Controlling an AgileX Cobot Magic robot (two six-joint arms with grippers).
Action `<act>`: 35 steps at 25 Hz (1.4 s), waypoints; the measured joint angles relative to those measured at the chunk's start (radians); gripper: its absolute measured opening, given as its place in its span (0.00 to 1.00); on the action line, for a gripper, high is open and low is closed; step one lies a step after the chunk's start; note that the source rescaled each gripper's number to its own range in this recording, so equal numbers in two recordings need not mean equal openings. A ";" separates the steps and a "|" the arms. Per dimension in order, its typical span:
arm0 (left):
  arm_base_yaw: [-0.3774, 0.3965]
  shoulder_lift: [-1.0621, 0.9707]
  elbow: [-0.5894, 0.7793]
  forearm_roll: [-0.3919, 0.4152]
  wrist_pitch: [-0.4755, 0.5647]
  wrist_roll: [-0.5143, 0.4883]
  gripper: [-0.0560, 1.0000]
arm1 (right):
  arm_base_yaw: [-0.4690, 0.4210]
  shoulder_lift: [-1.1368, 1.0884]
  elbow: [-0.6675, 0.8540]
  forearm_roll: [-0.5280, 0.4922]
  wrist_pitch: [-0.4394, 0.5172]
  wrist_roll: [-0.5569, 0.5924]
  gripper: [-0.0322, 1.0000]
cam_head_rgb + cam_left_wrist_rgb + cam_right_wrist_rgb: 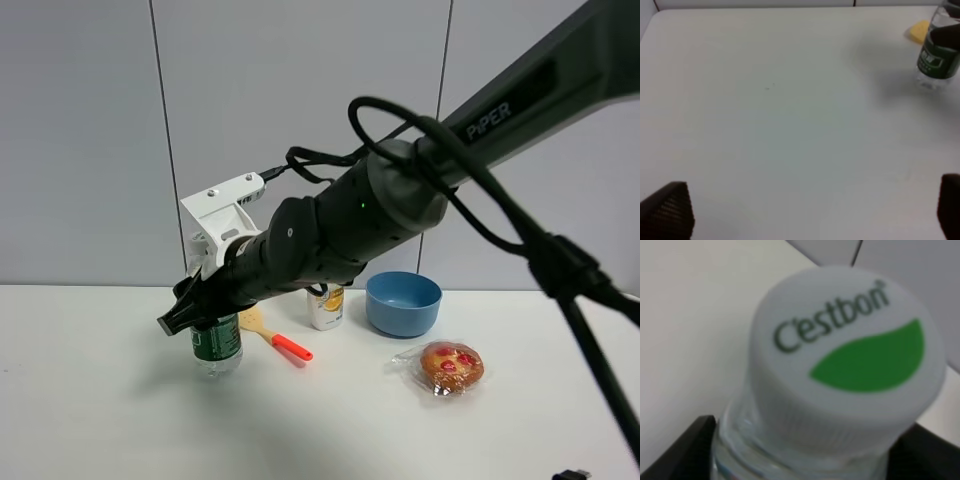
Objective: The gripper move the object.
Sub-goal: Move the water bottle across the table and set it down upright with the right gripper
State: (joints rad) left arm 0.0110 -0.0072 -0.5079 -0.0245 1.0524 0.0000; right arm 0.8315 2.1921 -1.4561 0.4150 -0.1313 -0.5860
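right gripper (pixel 185 312) pinching bottle (pixel 217 346) at neck, under white cap (pixel 847 345) | bottle upright on tabletop (pixel 100 400), well left of blue bowl (pixel 403 303); fill level unclear | left gripper (pixel 810 210) spread, over tabletop, apart from bottle

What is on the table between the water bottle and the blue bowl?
Between the water bottle and the blue bowl lie a yellow spatula with an orange handle and a small white container, as the high view shows.
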 joint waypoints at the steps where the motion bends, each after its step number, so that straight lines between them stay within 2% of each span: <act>1: 0.000 0.000 0.000 0.000 0.000 0.000 1.00 | 0.000 -0.023 0.000 0.000 0.040 -0.006 0.03; 9: 0.000 0.000 0.000 0.000 0.000 0.000 1.00 | 0.000 -0.313 0.001 -0.024 0.268 -0.049 0.03; 15: 0.000 0.000 0.000 0.000 0.000 0.000 1.00 | 0.000 -0.516 0.001 -0.172 0.397 -0.045 0.03; 18: 0.000 0.000 0.000 0.000 0.000 0.000 1.00 | 0.000 -0.589 0.001 -0.248 0.465 0.037 0.03; 21: 0.000 0.000 0.000 0.000 0.000 0.000 1.00 | 0.000 -0.652 0.001 -0.357 0.551 0.192 0.03; 28: 0.000 0.000 0.000 0.000 0.000 0.000 1.00 | 0.000 -0.749 0.001 -0.676 0.820 0.580 0.03; 31: 0.000 0.000 0.000 0.000 0.000 0.000 1.00 | 0.000 -0.776 0.001 -0.742 0.921 0.653 0.03; 35: 0.000 0.000 0.000 0.000 0.000 0.000 1.00 | 0.000 -0.822 0.062 -0.751 0.935 0.672 0.03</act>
State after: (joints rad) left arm 0.0110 -0.0072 -0.5079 -0.0245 1.0524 0.0000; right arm 0.8315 1.3701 -1.3939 -0.3365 0.8037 0.0863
